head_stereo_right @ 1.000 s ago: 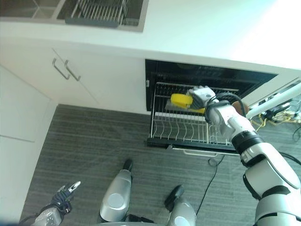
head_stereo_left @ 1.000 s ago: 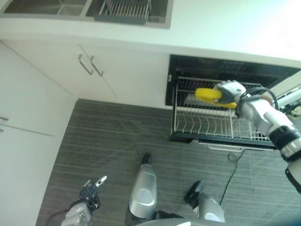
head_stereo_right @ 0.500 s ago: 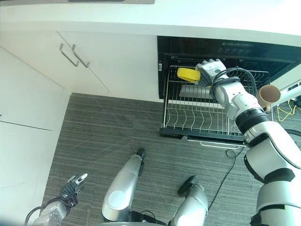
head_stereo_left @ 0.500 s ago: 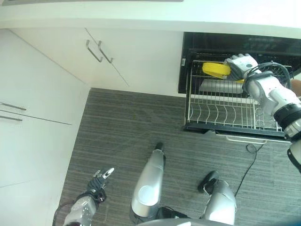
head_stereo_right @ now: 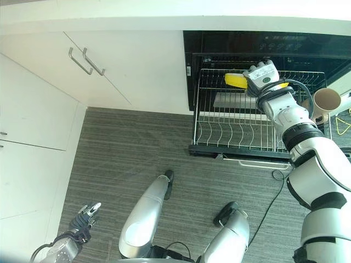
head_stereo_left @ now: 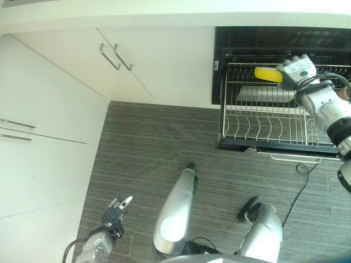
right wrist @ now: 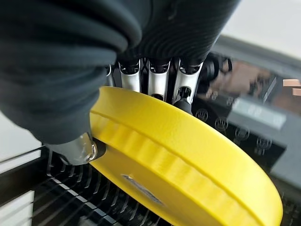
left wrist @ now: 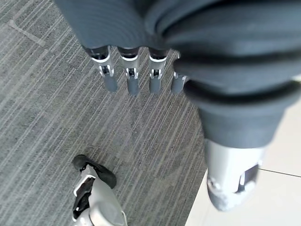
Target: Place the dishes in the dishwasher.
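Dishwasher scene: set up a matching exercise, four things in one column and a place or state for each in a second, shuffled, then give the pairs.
Things:
1. yellow plate
2. dish rack
3. left hand
4. brown mug

Places or states:
A. pulled out of the open dishwasher, above the grey floor
B. fingers straight, holding nothing, low over the floor
C. gripped in the right hand over the back of the rack
D. to the right of the rack, beside the right arm

Pairs: 1-C, 2-A, 3-B, 4-D
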Robot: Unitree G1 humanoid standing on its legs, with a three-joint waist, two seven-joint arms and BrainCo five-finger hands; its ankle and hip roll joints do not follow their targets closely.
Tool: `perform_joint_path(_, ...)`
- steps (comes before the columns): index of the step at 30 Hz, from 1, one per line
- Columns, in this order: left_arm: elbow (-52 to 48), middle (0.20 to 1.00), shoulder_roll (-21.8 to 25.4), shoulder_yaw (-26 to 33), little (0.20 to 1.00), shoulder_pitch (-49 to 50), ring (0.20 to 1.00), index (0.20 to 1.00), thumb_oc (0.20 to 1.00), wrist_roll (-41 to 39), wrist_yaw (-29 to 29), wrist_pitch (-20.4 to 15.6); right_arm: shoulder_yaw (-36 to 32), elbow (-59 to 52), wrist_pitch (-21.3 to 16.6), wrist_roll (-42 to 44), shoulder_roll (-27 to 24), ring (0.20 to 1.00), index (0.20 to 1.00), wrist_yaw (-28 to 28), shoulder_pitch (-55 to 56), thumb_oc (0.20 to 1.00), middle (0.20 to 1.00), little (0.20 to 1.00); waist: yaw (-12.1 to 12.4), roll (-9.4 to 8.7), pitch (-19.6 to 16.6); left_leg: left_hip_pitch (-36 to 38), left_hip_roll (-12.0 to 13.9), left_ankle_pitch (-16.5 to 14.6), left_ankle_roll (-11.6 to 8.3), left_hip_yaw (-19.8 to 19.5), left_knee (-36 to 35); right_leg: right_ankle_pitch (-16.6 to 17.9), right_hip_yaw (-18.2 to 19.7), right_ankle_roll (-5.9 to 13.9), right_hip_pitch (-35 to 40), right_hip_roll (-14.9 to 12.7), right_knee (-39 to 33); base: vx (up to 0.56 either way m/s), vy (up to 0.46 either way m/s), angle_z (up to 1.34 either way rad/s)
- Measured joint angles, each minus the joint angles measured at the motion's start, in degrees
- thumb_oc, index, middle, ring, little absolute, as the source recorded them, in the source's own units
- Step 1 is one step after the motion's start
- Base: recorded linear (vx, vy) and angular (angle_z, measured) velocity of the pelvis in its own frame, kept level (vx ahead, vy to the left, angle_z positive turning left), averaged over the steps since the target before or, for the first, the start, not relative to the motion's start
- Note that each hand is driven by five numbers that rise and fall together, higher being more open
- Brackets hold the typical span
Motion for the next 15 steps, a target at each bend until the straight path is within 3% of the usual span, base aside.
perform_joint_path(15,-0.15,1.000,0.00,0.13,1.000,1.20,1.000,1.000,1.000,-3.71,-3.05,-4.53,0.00,3.49,6.71,-4.12,1.98,0.200,0.200,-7.20,-1.83,0.200,0.200,0.200,0.99,1.39,-0.69,-8.04,0.11,0.06,-0.10,-0.65,3.63,-1.02,1.64,-1.02,-8.91,-0.31,5.11,-0.01,0.019,0.00)
